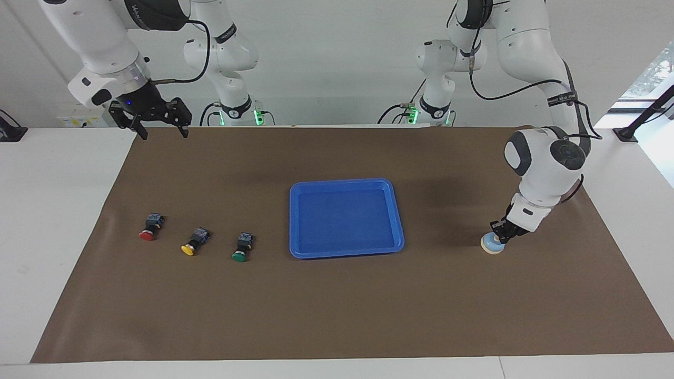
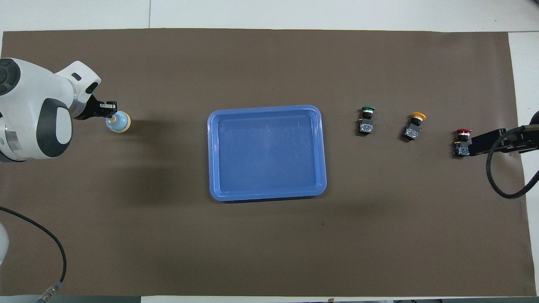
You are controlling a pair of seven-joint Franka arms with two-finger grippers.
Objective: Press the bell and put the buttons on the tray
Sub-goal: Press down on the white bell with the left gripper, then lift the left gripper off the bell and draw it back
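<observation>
The pale blue bell (image 1: 492, 244) sits at the left arm's end of the brown mat; it also shows in the overhead view (image 2: 118, 122). My left gripper (image 1: 500, 231) is shut, with its tips down on the bell's top. The blue tray (image 1: 345, 182) lies bare mid-table. The green button (image 1: 242, 248), yellow button (image 1: 194, 242) and red button (image 1: 149, 229) lie in a row on the mat toward the right arm's end. My right gripper (image 1: 160, 129) is open and empty, raised over the right arm's end of the mat.
The brown mat (image 1: 337, 316) covers most of the white table. Cables hang from both arms. In the overhead view the raised right gripper (image 2: 484, 142) overlaps the red button (image 2: 462, 142).
</observation>
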